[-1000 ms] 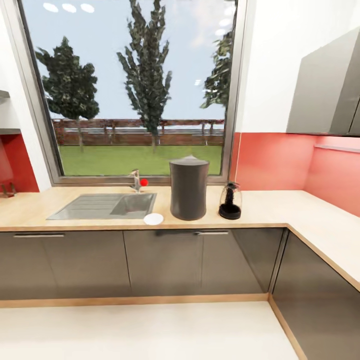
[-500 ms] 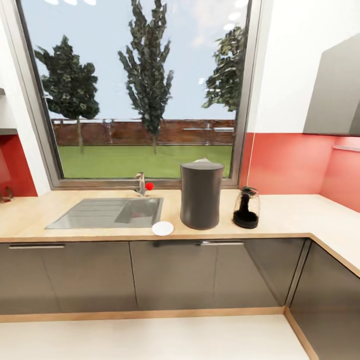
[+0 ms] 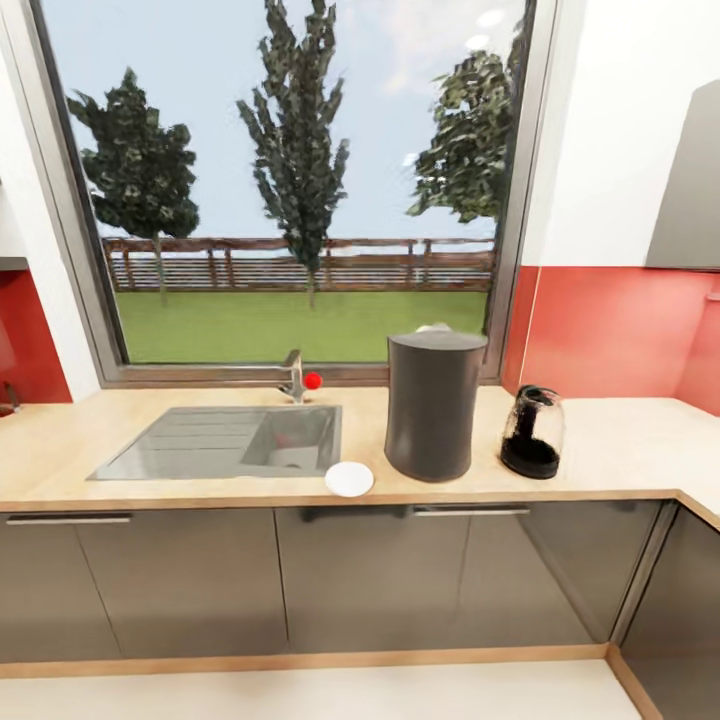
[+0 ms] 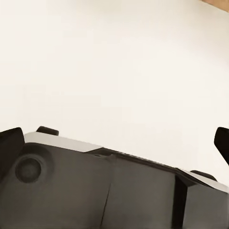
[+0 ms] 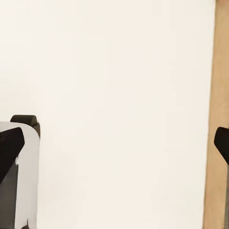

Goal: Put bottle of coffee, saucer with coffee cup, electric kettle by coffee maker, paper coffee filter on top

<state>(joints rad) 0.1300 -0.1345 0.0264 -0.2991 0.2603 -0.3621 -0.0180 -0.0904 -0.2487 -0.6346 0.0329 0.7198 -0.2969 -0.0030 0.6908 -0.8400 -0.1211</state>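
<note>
You're facing the kitchen countertop point(image 3: 600, 455) square on, with both arms down by the base. In each wrist view the left gripper point(image 4: 114, 143) and the right gripper point(image 5: 114, 143) show dark fingertips at opposite edges of the frame, spread wide with nothing between them, pointing at pale floor. The coffee maker point(image 3: 433, 404) is a tall matte dark grey cylinder, slightly waisted, upright on the counter right of the sink point(image 3: 230, 440), with a small pale bit peeking over its top rim; probably the paper filter, but I can't tell. The saucer point(image 3: 349, 479) is a flat white disc just left of the cylinder's base, right at the near counter edge. The electric kettle point(image 3: 531, 432) is a clear rounded jug with a black base and lid, on the right of the coffee maker and a bit apart from it. I can't pick out the coffee cup or the bottle of coffee from here, so my read is that those are what's left. Risks: the saucer sits so close to the edge that a low reach or a brush from a forearm could push it off onto the floor. The cylinder is tall, so a sideways bump while setting the cup down beside it could tip it or knock whatever's on top loose. The kettle's glass is hard to judge for depth; give it room when swinging the right arm in.
</note>
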